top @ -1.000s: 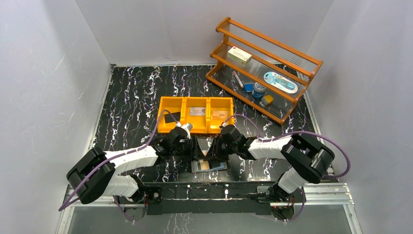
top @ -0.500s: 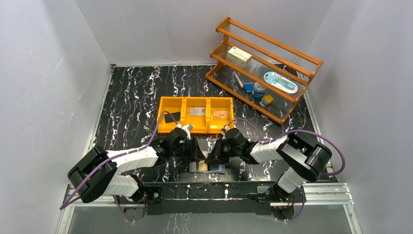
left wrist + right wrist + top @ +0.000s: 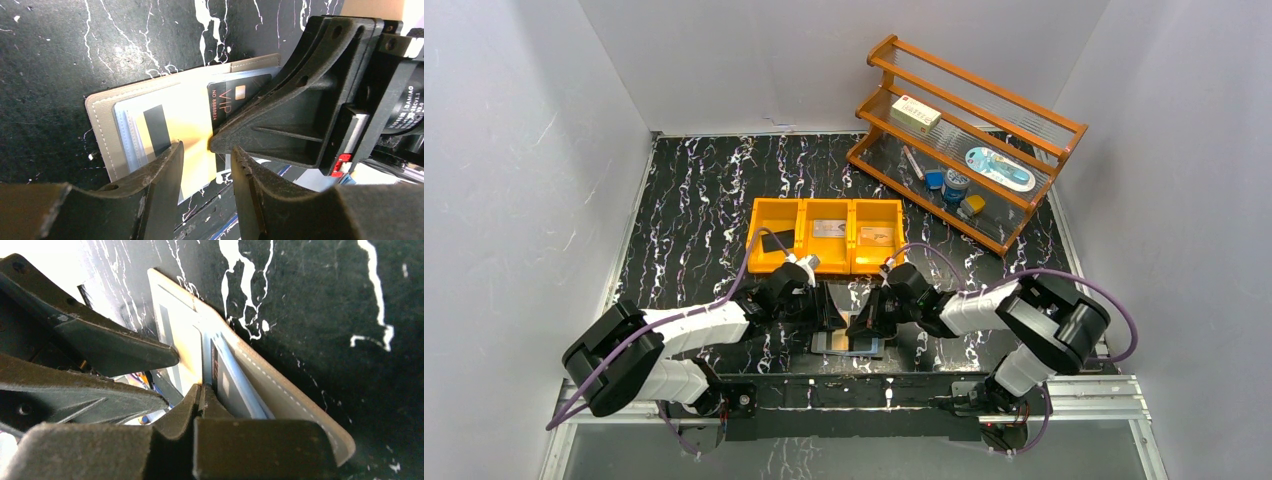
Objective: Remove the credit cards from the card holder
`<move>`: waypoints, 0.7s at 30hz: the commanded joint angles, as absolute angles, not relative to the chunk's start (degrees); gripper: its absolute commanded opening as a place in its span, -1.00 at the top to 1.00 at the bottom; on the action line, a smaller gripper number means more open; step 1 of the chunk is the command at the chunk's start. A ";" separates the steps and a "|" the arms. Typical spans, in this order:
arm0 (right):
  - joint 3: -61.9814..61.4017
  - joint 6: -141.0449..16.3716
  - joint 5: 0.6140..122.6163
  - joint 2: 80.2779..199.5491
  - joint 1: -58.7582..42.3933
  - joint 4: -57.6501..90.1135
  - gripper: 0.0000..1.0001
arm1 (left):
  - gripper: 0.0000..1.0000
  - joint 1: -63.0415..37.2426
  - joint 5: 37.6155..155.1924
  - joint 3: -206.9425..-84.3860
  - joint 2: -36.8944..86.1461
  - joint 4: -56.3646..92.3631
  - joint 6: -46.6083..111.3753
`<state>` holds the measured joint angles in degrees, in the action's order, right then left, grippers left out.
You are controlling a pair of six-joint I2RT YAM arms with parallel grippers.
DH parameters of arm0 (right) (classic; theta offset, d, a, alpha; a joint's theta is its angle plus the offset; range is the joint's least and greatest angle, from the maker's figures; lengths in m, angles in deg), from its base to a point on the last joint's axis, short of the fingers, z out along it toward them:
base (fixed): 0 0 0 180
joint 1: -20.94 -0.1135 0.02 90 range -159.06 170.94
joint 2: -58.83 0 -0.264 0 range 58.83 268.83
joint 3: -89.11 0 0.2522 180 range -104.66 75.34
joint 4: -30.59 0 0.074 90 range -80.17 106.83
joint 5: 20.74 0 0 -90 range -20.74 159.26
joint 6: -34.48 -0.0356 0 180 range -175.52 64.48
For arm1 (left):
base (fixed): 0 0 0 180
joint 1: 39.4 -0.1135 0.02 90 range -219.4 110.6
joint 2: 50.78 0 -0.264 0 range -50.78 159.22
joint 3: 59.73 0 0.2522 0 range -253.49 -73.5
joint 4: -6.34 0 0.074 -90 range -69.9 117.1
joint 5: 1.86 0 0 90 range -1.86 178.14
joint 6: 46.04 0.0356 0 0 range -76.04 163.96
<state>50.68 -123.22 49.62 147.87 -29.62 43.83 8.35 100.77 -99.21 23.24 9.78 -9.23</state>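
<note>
right gripper [image 3: 200, 390] is clenched all the way, and it looks like it's got the thin edge of the tan-orange card [image 3: 192, 125] nipped between its tips; makes sense, a card that flat only gives you an edge to bite on; left gripper [image 3: 206, 148] has its jaws apart with nothing in them, tips down just beside the other one's, over the same card; my guess is it's there to pin the card holder [image 3: 100, 120] flat so it doesn't drag along when the card gets pulled; can't tell if the tips actually press on it though; the holder lies open on the surface [image 3: 45, 60] near the front edge, grey cover down and pale slotted lining up, which is why the cards are reachable at all; a black vip card [image 3: 235, 97] sits tucked in a slot next to the tan one, partly under the right gripper; further out there's the orange bin [image 3: 824, 266] with loose cards [image 3: 829, 228], one in each of its three compartments; so i'd say those are done and at least two are left in the holder; the pull probably wants to go slow along the slot, or the holder lifts with it
</note>
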 commanded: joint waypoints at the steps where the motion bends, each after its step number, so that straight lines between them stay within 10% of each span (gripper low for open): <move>1: 51.64 -122.32 49.31 142.94 -28.56 42.27 1.00 | 0.20 8.41 97.34 -97.30 23.35 14.57 -8.24; 14: 54.59 -122.87 50.75 138.38 -27.09 37.33 1.00 | 0.20 8.36 98.14 -98.43 24.08 14.43 -6.73; 21: 52.99 -123.84 49.36 142.14 -26.86 41.16 0.60 | 0.23 8.41 101.10 -100.29 25.59 14.79 -4.17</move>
<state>54.48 -123.38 49.88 139.95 -27.11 38.48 8.35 101.01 -99.60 23.76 10.04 -7.28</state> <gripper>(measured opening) 0.172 0.391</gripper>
